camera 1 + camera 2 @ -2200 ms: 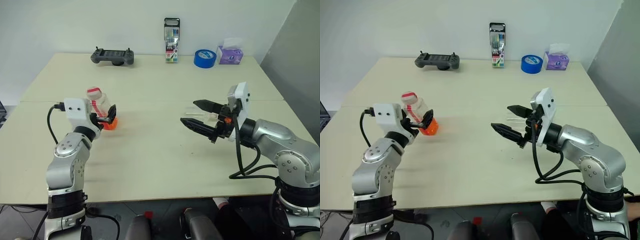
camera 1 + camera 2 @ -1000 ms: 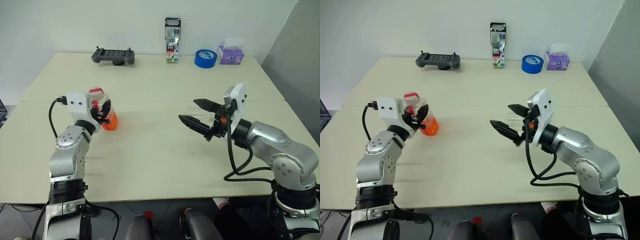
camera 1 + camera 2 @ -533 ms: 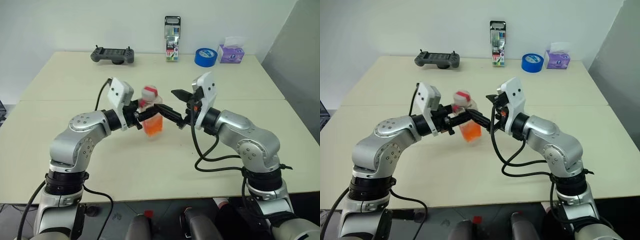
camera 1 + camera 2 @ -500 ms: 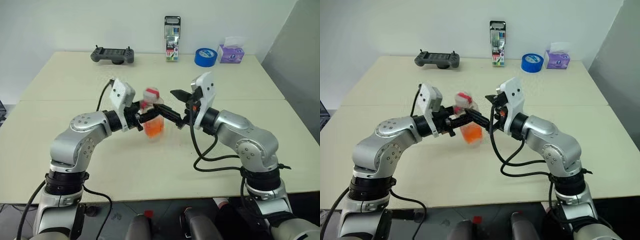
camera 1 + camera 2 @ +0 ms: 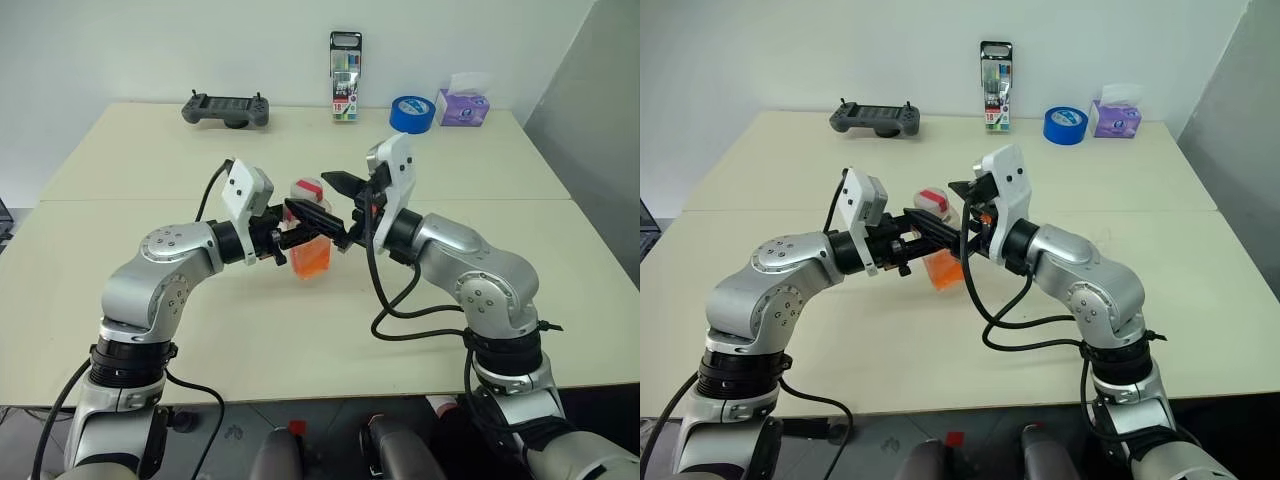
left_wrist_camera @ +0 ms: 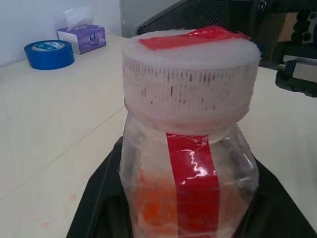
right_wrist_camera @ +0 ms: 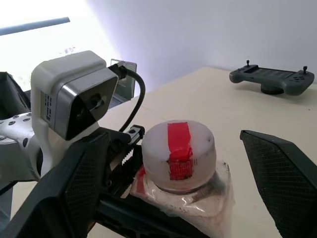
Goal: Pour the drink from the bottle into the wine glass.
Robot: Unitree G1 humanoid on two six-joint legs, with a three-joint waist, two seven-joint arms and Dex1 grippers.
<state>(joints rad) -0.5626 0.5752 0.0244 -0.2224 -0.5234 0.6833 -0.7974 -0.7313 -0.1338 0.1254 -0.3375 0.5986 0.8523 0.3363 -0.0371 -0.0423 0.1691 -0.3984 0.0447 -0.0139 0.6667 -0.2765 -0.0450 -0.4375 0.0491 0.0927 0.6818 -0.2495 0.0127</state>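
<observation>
**Two grippers meet at a bottle held above the table**

A small clear plastic bottle (image 5: pixel 309 232) with a whitish-pink cap (image 6: pixel 190 74) and a red tape strip holds translucent orange liquid (image 5: pixel 311 258) in its lower part. It stays upright, capped, lifted over the centre of the cream table (image 5: pixel 300 330). The left gripper (image 5: pixel 287 233) is clamped tight around the bottle's body. The right gripper (image 5: pixel 318 205) is spread wide, one black finger on each side of the cap, not visibly touching. At one o'clock, a blue tape roll (image 5: pixel 410 114) lies far back.
</observation>
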